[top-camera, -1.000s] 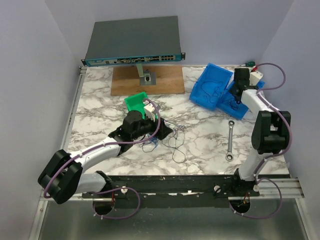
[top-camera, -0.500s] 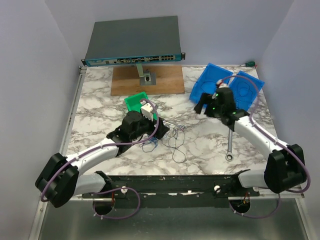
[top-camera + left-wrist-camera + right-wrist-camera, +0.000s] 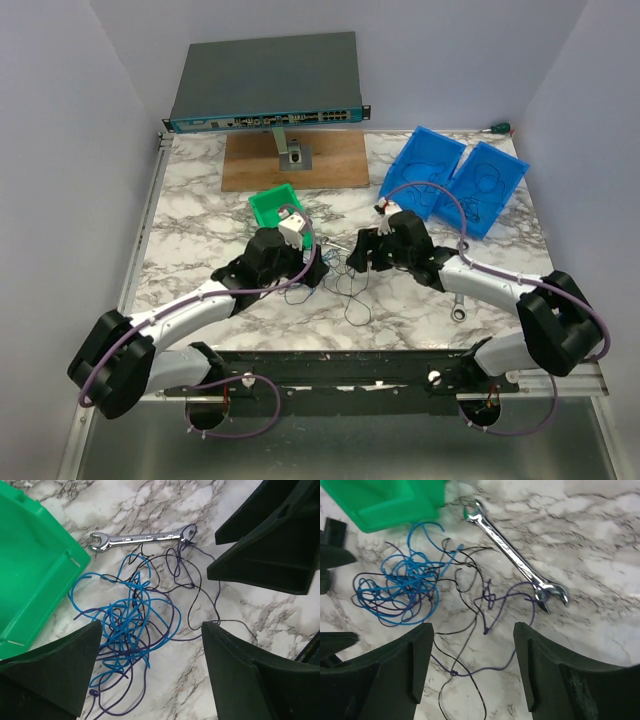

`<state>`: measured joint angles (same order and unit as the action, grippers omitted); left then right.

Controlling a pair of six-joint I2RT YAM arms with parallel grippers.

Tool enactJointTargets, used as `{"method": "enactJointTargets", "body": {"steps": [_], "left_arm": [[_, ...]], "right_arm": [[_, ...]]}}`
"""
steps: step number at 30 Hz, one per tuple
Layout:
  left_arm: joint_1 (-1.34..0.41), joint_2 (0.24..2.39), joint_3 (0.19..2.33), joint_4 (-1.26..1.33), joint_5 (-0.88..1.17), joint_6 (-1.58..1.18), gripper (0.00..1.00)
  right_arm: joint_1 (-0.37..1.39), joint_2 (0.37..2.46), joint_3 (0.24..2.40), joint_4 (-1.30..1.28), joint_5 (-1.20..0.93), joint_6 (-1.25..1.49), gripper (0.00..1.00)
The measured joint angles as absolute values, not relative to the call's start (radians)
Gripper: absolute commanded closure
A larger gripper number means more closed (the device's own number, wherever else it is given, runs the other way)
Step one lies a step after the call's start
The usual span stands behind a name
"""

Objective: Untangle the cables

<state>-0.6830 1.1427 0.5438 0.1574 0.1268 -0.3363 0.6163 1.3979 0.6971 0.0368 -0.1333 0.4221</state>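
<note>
The cables (image 3: 345, 285) are a tangle of thin blue and dark wires lying on the marble at the table's middle. In the left wrist view the blue knot (image 3: 127, 625) lies between my open fingers, with dark loops trailing right. My left gripper (image 3: 150, 645) is open and empty just above it; in the top view it (image 3: 308, 268) is at the tangle's left. My right gripper (image 3: 360, 255) faces it from the right. It is open and empty (image 3: 472, 630) over the dark loose loops (image 3: 485, 605), with the blue knot (image 3: 402, 590) to its left.
A small silver wrench (image 3: 140, 539) lies touching the far edge of the wires, also in the right wrist view (image 3: 515, 560). A green bin (image 3: 273, 205) stands just behind. Two blue bins (image 3: 425, 170) are at the back right, and a second wrench (image 3: 460, 305) lies under the right arm.
My right arm has swung from the blue bins at the back right down to the tangle at the middle. My left gripper has shifted slightly toward the wires.
</note>
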Motion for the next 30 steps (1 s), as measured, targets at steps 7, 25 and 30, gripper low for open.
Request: {"method": "enactJointTargets", "body": {"steps": [7, 25, 30], "left_arm": [[-0.683, 1.251, 0.552, 0.122, 0.125, -0.321, 0.35], [-0.683, 1.402, 0.654, 0.093, 0.253, -0.311, 1.00], [-0.683, 1.435, 0.669, 0.095, 0.352, -0.319, 1.00]], "right_arm": [[0.671, 1.431, 0.630, 0.298, -0.182, 0.418, 0.41], [0.694, 1.393, 0.396, 0.686, -0.146, 0.427, 0.40], [0.695, 1.343, 0.360, 0.709, -0.104, 0.426, 0.37]]}}
